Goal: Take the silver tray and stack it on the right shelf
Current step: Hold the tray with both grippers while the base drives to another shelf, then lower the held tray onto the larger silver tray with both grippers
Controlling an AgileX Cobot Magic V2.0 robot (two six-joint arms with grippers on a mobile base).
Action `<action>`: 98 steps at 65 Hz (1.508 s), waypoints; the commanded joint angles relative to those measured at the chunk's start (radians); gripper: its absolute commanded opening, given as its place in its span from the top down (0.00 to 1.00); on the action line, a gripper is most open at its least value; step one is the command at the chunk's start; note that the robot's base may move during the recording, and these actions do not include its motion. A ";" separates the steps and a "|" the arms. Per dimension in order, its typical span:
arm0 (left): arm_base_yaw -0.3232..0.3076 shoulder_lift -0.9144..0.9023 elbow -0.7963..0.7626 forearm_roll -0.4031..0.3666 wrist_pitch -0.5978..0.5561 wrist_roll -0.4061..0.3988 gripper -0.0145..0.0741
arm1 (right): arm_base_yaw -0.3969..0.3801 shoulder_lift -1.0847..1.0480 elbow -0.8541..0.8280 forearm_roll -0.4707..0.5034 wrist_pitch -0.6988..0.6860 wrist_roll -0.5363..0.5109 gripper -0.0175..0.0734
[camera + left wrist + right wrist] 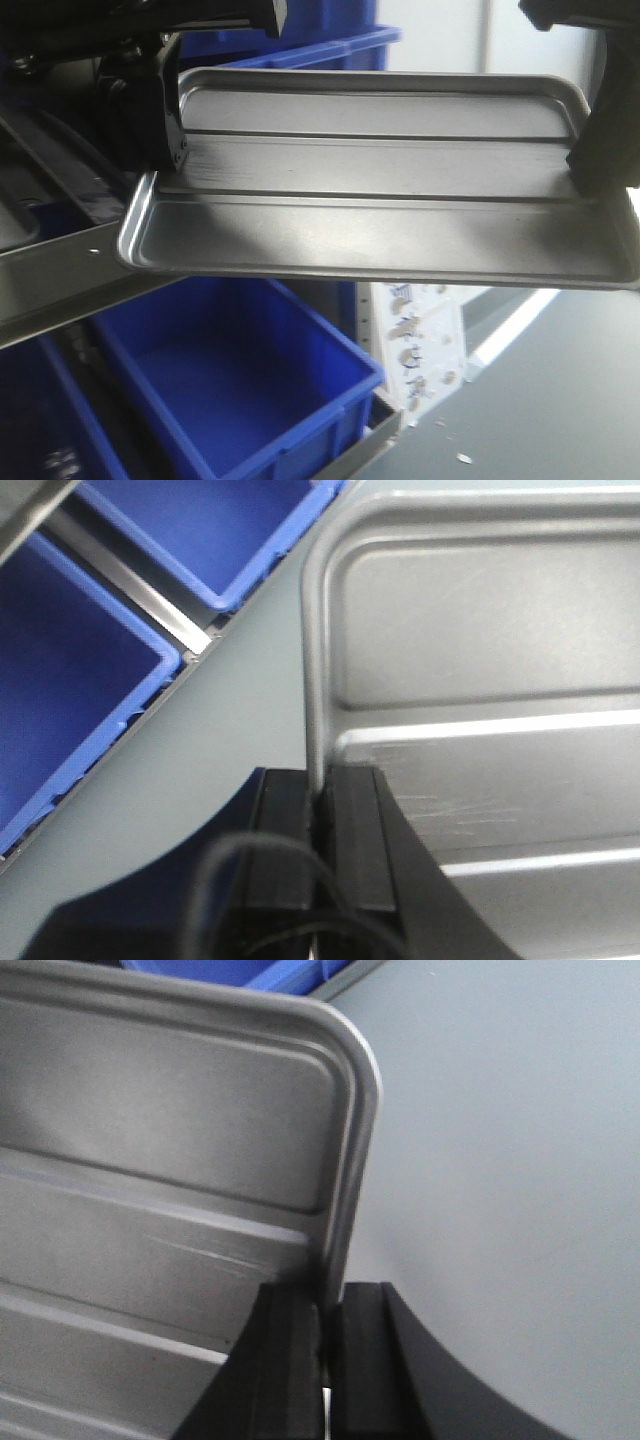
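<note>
The silver tray [370, 230] hangs level in the air, its two long ridges running left to right. My left gripper [175, 150] is shut on the tray's left rim, and my right gripper [590, 165] is shut on its right rim. In the left wrist view the tray [480, 630] has its rim pinched between the black fingers of the left gripper [322, 780]. The right wrist view shows the same on the tray [160, 1110], with the right gripper [330, 1295] clamped on the rim near a rounded corner. Below the tray's right half is a flat white sheet with small shapes on it; I cannot tell whether it belongs to the right shelf.
A sloping steel rail [60, 275] runs under the tray's left corner. Blue bins [230, 380] sit below the tray, with more [290, 40] behind it and others [60, 680] in the left wrist view. Grey floor [500, 1160] lies to the right.
</note>
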 commanded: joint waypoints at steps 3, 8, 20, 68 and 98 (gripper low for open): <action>-0.010 -0.035 -0.026 0.026 -0.039 0.016 0.94 | 0.005 -0.024 -0.029 -0.008 -0.057 -0.028 0.75; -0.010 -0.035 -0.026 0.026 -0.039 0.016 0.94 | 0.005 -0.024 -0.029 -0.008 -0.057 -0.028 0.75; -0.010 -0.035 -0.026 0.025 -0.039 0.016 0.94 | 0.005 -0.024 -0.029 -0.008 -0.057 -0.028 0.75; -0.010 -0.035 -0.026 0.025 -0.039 0.016 0.94 | 0.005 -0.024 -0.029 -0.008 -0.057 -0.028 0.75; -0.010 -0.035 -0.026 0.025 -0.039 0.016 0.94 | 0.005 -0.024 -0.029 -0.008 -0.057 -0.028 0.75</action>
